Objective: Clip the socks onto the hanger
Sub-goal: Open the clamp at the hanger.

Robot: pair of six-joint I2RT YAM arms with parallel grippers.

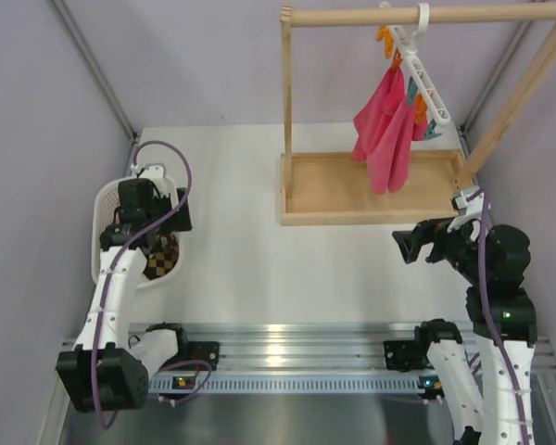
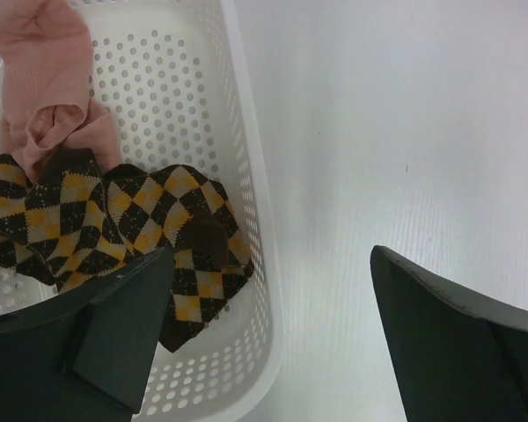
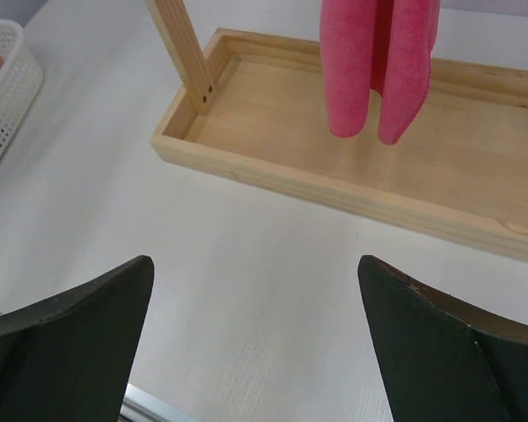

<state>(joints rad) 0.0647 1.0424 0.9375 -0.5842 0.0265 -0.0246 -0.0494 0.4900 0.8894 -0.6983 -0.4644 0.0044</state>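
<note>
- Pale white surface (image 1: 241, 250): carries everything else
- Light wooden rack (image 1: 352, 190) with a tray base and a top rail: stands at about one o'clock on the surface
- White perforated plastic basket (image 1: 105, 222): at nine o'clock, by the surface's left edge
- Left hand (image 2: 268, 264): hovers over the basket's right rim, fingers spread wide, holding nothing
- Right hand (image 3: 255, 264): at about three o'clock, aimed toward the rack, equally wide and empty
- Long thin white plastic hanger (image 1: 424, 79) with orange and teal clips: hooked on the rail at one o'clock, hanging tilted, and a bright pink cloth (image 1: 385, 134) appears to hang from it
- Two dark brown and yellow diamond-check socks (image 2: 114, 220): crumpled together in the basket, at the left hand's nine o'clock, touching a peach-pink sock (image 2: 44, 79)
- Handling: the socks are probably light, limp and prone to lift as a tangle, so pinching one raised fold near the rim side looks best
</note>
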